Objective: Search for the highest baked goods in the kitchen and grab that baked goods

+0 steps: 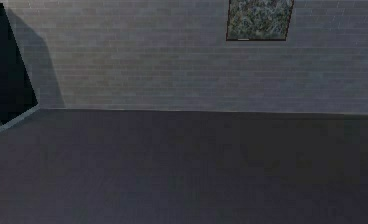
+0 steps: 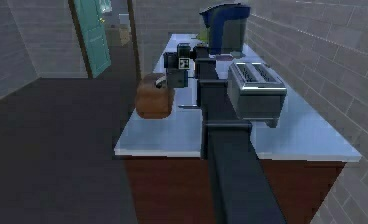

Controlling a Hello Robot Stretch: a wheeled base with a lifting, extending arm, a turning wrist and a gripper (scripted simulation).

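The arm (image 2: pixel 227 150) is seen stretched out level over the counter (image 2: pixel 312 145), running just left of the toaster (image 2: pixel 257 90) and ending beyond the toaster's far end. One white marker square is shown at the arm's tip. The gripper (image 2: pixel 164 84) is set off to the left of it, on the side away from the toaster. A brown bread loaf (image 2: pixel 150 100) is laid on the countertop left of the toaster, with the arm between them and the gripper right at it. Whether the loaf is grasped cannot be told. A blue coffee machine (image 2: pixel 224 25) is placed behind the toaster, and a teal door (image 2: pixel 92 35) is seen well to its left.
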